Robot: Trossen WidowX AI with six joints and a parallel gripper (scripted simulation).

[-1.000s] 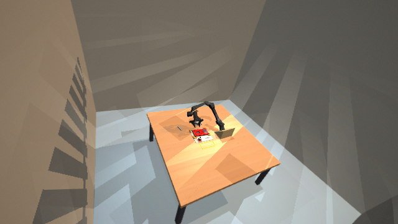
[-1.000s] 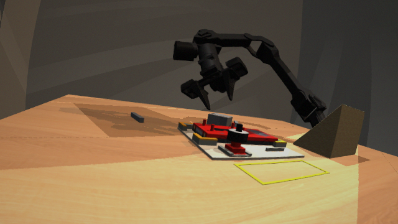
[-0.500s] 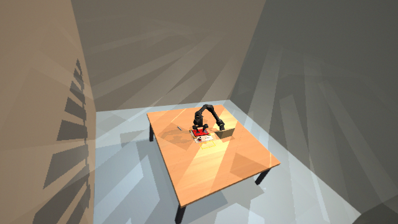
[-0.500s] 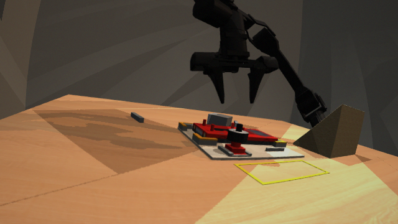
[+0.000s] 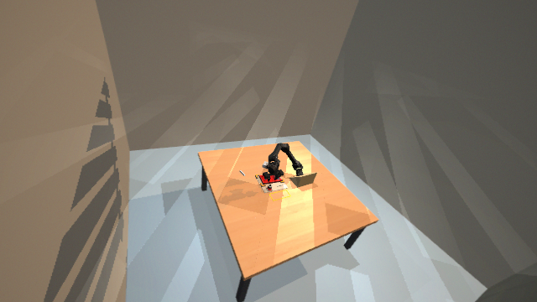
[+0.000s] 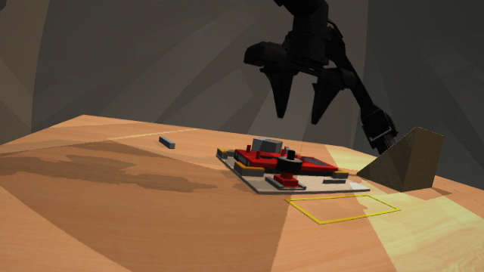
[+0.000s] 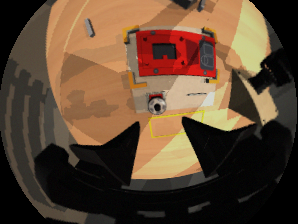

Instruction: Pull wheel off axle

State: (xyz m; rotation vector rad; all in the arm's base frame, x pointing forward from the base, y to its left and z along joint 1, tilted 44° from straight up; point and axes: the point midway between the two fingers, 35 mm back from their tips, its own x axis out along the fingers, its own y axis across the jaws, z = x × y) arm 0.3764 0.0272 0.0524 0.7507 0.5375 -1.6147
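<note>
Table [image 6: 113, 227] of smooth, grained wood; matt black claw [image 6: 299, 109]; matt red board [image 6: 265, 159]

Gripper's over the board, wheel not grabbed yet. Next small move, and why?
Probably descend straight toward the wheel, nudging sideways to centre on it. The gripper hangs open and empty well above the board, while the wheel sits on its upright axle. In the wrist view the wheel lies just beyond the gap between the fingers, slightly left of centre.

Wooden table [image 6: 113, 227] bearing a grey plate [image 6: 261, 186], small bar [image 6: 166, 142], wedge [image 6: 408, 162], yellow outline [image 6: 342, 219].
</note>
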